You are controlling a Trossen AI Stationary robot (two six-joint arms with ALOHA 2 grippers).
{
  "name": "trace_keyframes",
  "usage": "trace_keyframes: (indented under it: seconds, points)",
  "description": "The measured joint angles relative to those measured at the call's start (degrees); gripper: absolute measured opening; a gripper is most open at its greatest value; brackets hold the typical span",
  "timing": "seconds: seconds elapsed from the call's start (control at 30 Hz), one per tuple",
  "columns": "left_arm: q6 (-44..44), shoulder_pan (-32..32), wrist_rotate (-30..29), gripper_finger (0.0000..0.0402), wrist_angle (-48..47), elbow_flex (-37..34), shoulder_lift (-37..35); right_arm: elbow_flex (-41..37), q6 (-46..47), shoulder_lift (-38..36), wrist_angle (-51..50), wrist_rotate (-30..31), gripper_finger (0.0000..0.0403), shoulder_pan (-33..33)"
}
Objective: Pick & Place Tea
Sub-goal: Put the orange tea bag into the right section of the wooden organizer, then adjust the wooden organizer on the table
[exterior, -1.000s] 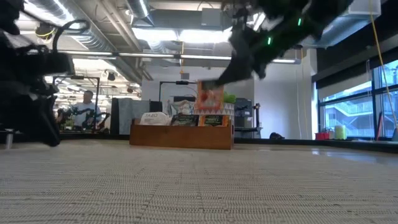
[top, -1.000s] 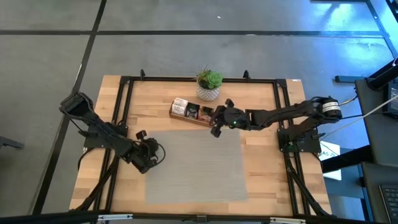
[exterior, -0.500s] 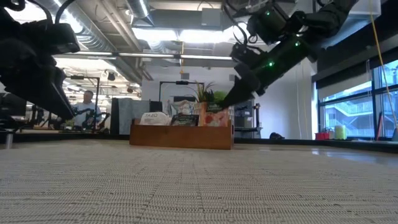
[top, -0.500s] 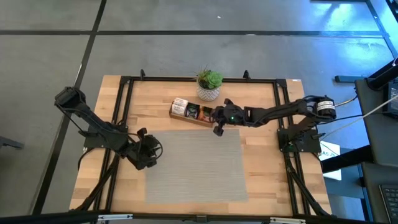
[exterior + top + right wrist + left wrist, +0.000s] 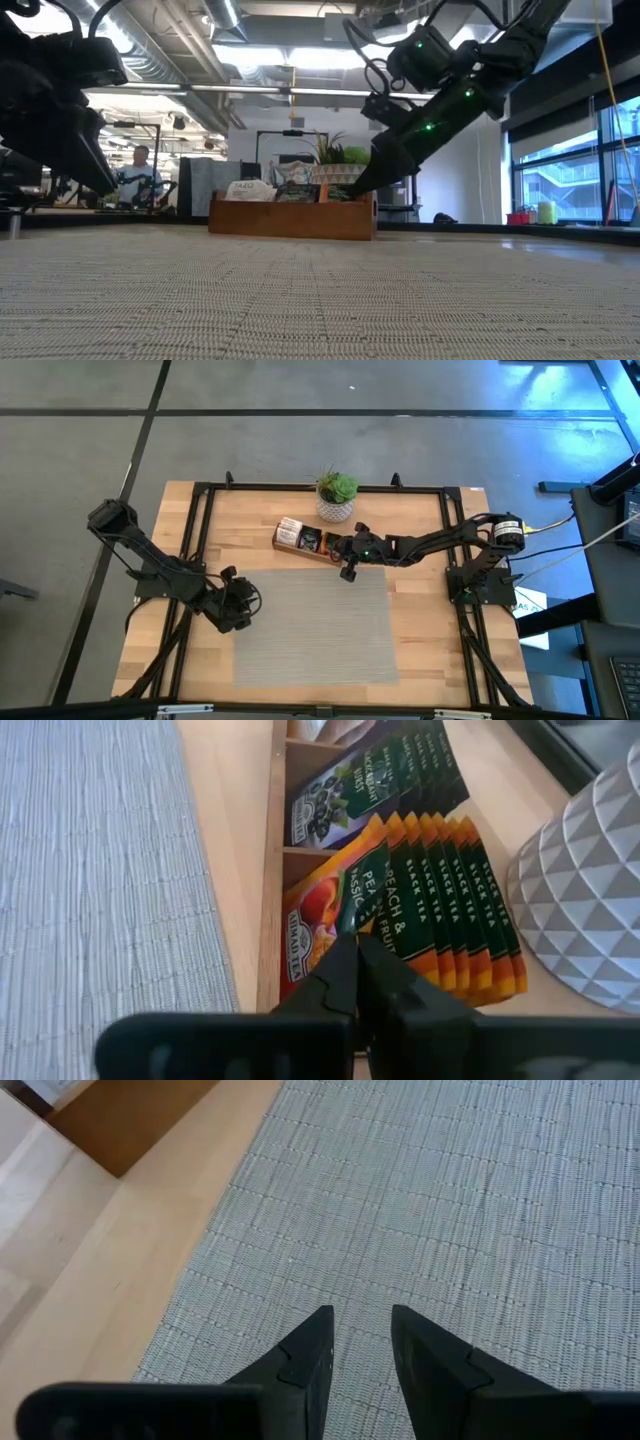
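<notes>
The wooden tray [image 5: 300, 541] stands at the mat's far edge, holding tea packets upright in its compartments. Orange packets [image 5: 450, 910] fill its right compartment and dark ones [image 5: 375, 780] the middle one. My right gripper [image 5: 357, 955] reaches into the right compartment from the table's right and is shut on the frontmost orange packet [image 5: 320, 920]. In the low view its fingers [image 5: 362, 185] dip to the tray's rim. My left gripper [image 5: 362, 1330] hovers open over the grey mat's [image 5: 310, 625] left edge with nothing between its fingers. My right gripper pinches the frontmost orange packet by its edge [image 5: 342, 920] between the two fingers. The fingers slant down from the table's right. The packet stands in the right compartment against the other orange packets, its lower part hidden behind the tray's wall.
A white ribbed pot [image 5: 336, 508] with a green plant stands just behind the tray, close to my right gripper. Black frame rails run along the table's edges. A person [image 5: 140, 170] shows far off in the room behind.
My right gripper has come down and toward the tray with the orange packet, which hung above the tray and now stands inside the right compartment. My left gripper has risen a little over the mat's left edge.
</notes>
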Motion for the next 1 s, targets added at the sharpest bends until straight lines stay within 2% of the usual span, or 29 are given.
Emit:
trace_keyframes:
  seconds: [0.23, 0.53, 0.67, 0.73, 0.87, 0.93, 1.0]
  points:
    - [0.0, 0.0, 0.0, 0.01, 0.0, 0.0, 0.0, 1.5, -4.4, -0.2, -1.0, 0.9, 0.0016, 0.0]
    - [0.0, 0.0, 0.0, 0.01, -0.1, 0.1, 0.0, 6.9, -2.9, -3.5, -14.5, 4.4, 0.0095, 0.0]
    - [-0.1, 0.0, 0.0, 0.01, -0.2, 0.1, 0.0, 9.0, 0.1, -5.2, -19.3, 4.4, 0.0112, 0.1]
    - [-0.7, 0.3, -0.6, 0.01, -0.2, 0.1, 0.0, 9.3, 4.2, -6.0, -18.9, 1.5, 0.0114, 0.6]
    - [-0.4, 2.1, -1.2, 0.01, -0.3, 0.1, 0.0, 9.0, 6.4, -5.7, -17.0, -11.3, 0.0116, 2.8]
    - [0.2, 3.2, -1.3, 0.01, -0.3, 0.1, 0.0, 8.4, 7.3, -4.3, -16.2, -12.4, 0.0116, 4.5]
    - [1.1, 4.4, -1.3, 0.01, -0.2, 0.1, 0.0, 8.3, 7.6, -2.4, -16.3, -10.9, 0.0116, 5.8]
